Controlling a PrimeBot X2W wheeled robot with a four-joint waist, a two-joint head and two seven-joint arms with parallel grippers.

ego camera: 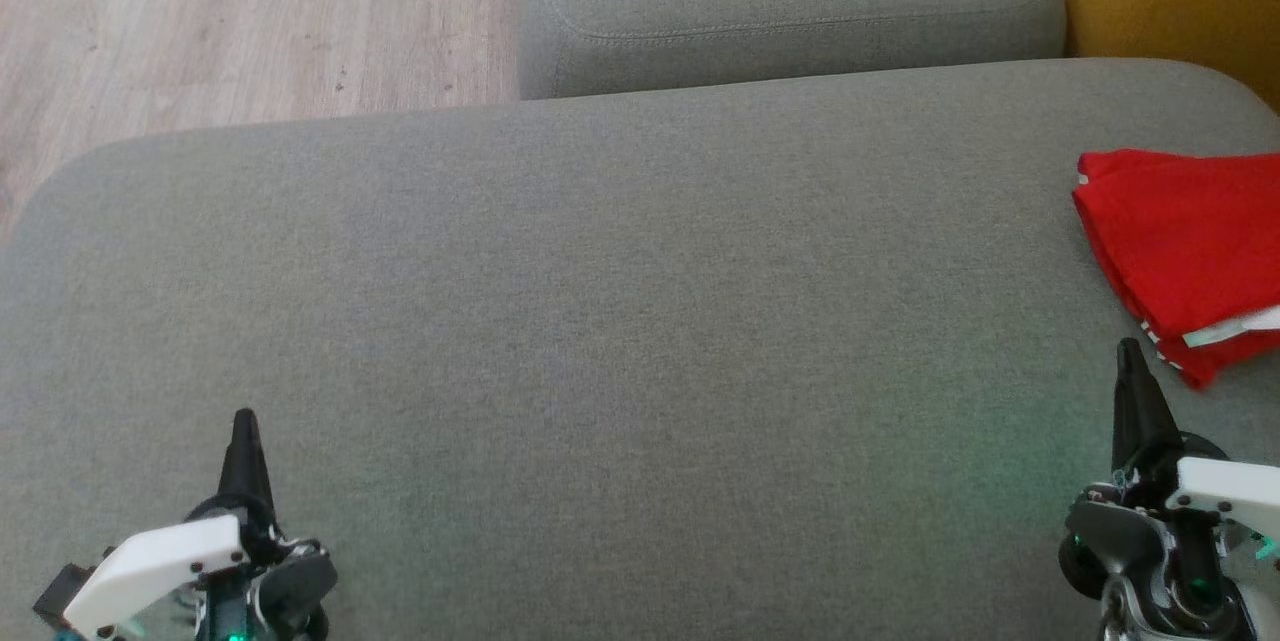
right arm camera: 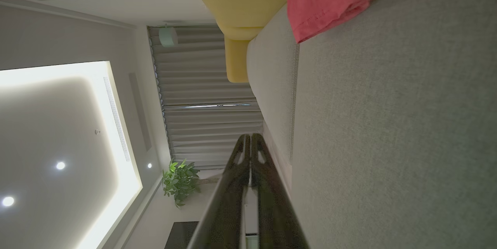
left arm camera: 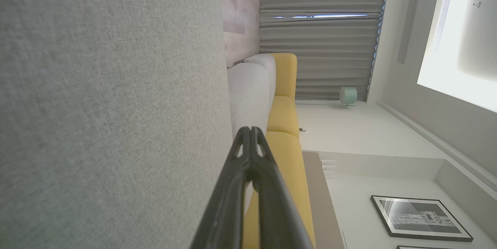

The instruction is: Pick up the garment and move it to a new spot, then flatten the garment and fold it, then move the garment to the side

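Garment (ego camera: 1185,241) lies folded at the right edge of the cushion (ego camera: 600,271), apparently already set aside. Left hand (ego camera: 244,418) and right hand (ego camera: 1130,349) sit clenched and empty, neither grasping it.

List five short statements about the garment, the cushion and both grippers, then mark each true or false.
1. The red garment lies folded near the right edge of the grey cushion. True.
2. The right gripper is clamped on the garment. False: it is shut on nothing, beside the garment.
3. The left gripper is shut and empty. True.
4. The garment is spread flat mid-cushion. False: it is folded, at the right.
5. Wooden floor shows beyond the cushion's far left corner. True.
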